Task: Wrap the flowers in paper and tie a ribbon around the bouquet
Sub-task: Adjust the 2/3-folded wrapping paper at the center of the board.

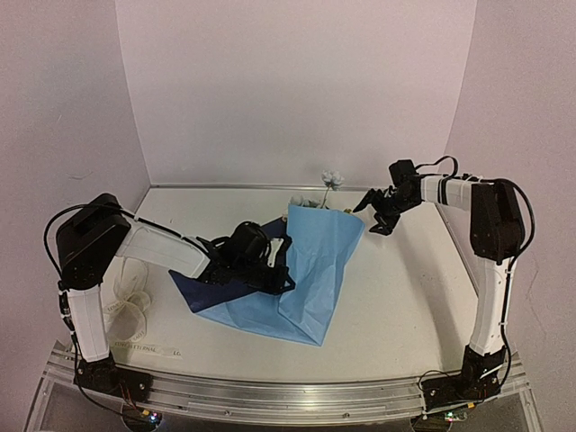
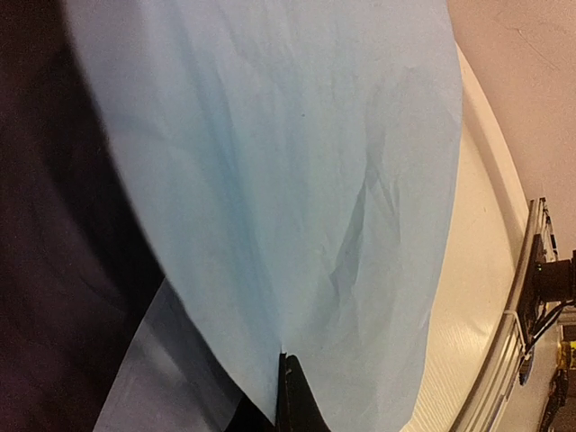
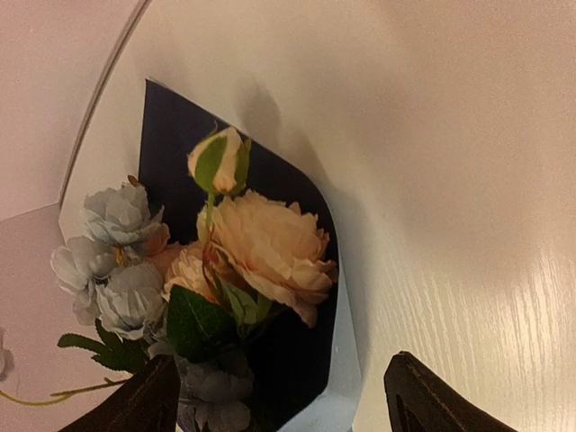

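A white tabletop (image 1: 396, 297) sits between pale walls (image 1: 297, 90) on three sides. The paper (image 1: 315, 261) lies mid-tabletop, folded over the flowers (image 3: 265, 247). The left fingers (image 2: 292, 396) are closed against the paper. The right fingers (image 3: 423, 396) are spread and empty beside the blooms.

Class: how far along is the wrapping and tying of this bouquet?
Partly done: the paper is folded over the flowers, whose blooms poke out at its far end. In hand: the left gripper is shut on a fold of the paper; the right gripper hangs open beside it. Left: closing the wrap and tying the ribbon, lying loose, apart from the paper.
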`<state>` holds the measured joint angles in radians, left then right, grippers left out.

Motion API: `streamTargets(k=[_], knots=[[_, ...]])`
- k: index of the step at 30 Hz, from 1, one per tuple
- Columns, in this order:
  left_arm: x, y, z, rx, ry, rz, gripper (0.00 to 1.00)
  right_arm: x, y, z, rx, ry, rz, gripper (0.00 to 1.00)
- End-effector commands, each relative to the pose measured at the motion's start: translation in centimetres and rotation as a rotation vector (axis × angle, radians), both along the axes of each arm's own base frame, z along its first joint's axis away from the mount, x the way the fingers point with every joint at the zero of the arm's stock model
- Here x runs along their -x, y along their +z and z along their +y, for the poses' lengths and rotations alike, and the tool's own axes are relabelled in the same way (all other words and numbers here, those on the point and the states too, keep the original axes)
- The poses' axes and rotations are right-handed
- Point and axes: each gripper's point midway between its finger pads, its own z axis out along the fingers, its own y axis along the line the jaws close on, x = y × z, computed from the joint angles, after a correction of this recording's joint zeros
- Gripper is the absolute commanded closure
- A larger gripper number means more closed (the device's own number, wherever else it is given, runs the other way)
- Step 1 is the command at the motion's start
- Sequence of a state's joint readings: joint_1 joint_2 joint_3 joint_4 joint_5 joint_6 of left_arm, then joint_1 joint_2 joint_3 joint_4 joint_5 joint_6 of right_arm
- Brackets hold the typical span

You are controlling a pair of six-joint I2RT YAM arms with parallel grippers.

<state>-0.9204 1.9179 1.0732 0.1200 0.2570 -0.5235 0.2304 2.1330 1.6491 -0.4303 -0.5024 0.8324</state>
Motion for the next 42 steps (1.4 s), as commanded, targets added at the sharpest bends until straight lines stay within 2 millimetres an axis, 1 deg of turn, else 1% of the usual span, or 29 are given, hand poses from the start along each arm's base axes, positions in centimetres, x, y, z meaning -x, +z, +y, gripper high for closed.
streamTargets(k=[1,4,7,9,10,13,16,20,27,30,33,35,38,40,42], knots=[[-1.4,0.4,-0.2,0.004,0.024,-0.013,1.0,-1.2,2.0,0.7,-0.057,-0.021,-0.053,0.22],[-1.4,0.2,-0.3,0.004,0.019,-0.007,1.0,-0.9,2.2,0.6,-0.063,-0.032,-0.035,0.28],[-1.2,0.0,-0.5,0.009,0.007,0.0,1.0,-0.4,2.3,0.9,-0.092,-0.039,0.028,0.39],[-1.2,0.1,-0.6,0.011,0.004,0.0,1.0,0.9,1.9,0.7,-0.077,-0.038,0.085,0.43],[-1.2,0.1,-0.6,0.012,0.004,0.0,1.0,1.8,1.5,0.5,-0.061,-0.034,0.119,0.44],[-1.2,0.2,-0.6,0.013,0.002,-0.004,1.0,3.7,1.1,-0.1,-0.03,-0.018,0.174,0.48],[-1.2,0.2,-0.4,0.008,0.002,-0.009,1.0,4.7,1.1,0.1,-0.04,-0.006,0.237,0.51],[-1.2,0.2,-0.3,0.005,0.005,-0.015,1.0,4.8,1.2,0.5,-0.06,-0.008,0.274,0.57],[-1.2,0.5,-0.2,0.006,0.004,-0.025,1.0,5.0,2.9,1.1,-0.089,-0.003,0.331,0.68],[-1.3,0.6,-0.1,0.002,0.006,-0.032,1.0,5.4,3.1,1.0,-0.081,0.008,0.366,0.71],[-1.2,0.6,0.1,0.001,0.005,-0.036,1.0,5.6,3.0,1.1,-0.081,0.019,0.389,0.71],[-1.2,0.6,0.1,0.0,0.004,-0.039,1.0,6.1,2.8,0.9,-0.06,0.03,0.413,0.68],[-1.3,0.7,0.2,-0.001,0.004,-0.044,1.0,6.7,2.4,0.2,-0.017,0.03,0.433,0.59],[-1.3,0.8,0.2,-0.001,0.004,-0.045,1.0,6.6,2.4,0.0,-0.007,0.02,0.44,0.53],[-1.3,0.8,0.2,-0.002,0.003,-0.046,1.0,6.3,2.5,-0.1,-0.002,0.01,0.449,0.51]])
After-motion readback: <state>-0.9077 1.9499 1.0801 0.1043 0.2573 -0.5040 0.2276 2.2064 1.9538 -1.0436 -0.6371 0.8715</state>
